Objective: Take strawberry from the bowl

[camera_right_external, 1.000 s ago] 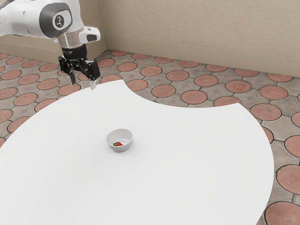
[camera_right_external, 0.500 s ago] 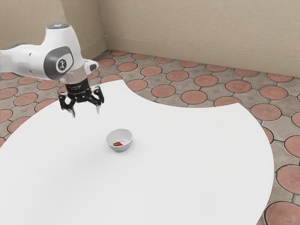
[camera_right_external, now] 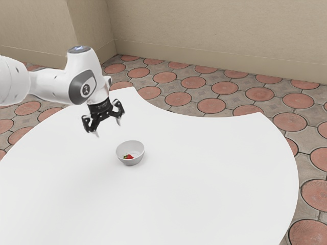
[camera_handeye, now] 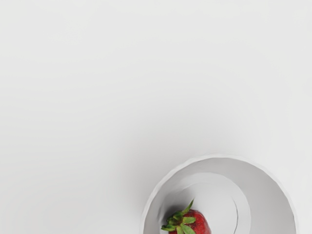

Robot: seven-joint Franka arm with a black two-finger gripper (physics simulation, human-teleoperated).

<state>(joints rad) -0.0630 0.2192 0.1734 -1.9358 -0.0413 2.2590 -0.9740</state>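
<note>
White, smooth, curved-edged tabletop [camera_right_external: 204,178], set before a beige plaster wall [camera_right_external: 204,30] and a floor of terracotta discs in grey paving [camera_right_external: 211,105]. Small, round, white bowl [camera_right_external: 131,163]: stood upright on the tabletop. Red strawberry with green leafy cap [camera_right_external: 130,157]: lay inside the bowl, on its side, low down, close to the wall. Black two-finger gripper [camera_right_external: 108,128] on white jointed arm [camera_right_external: 53,84]: hung above the tabletop, near but apart from the bowl, slightly tilted, with fingers spread wide and nothing held.

Handling (judged): probably light and soft-fleshed, easily bruised, perhaps a little slippery if damp; leaves likely too flimsy to bear a pull. Best grasp judged to be across the broad red shoulders, just below the cap, with gentle pressure and care for the nearby bowl wall.

Orientation: pointed cap-first toward the exterior view's left, with red flesh extending toward the exterior view's right. Long axis: ran nearly flat, roughly crosswise in that view; exact angle of the tip too small to tell.
</note>
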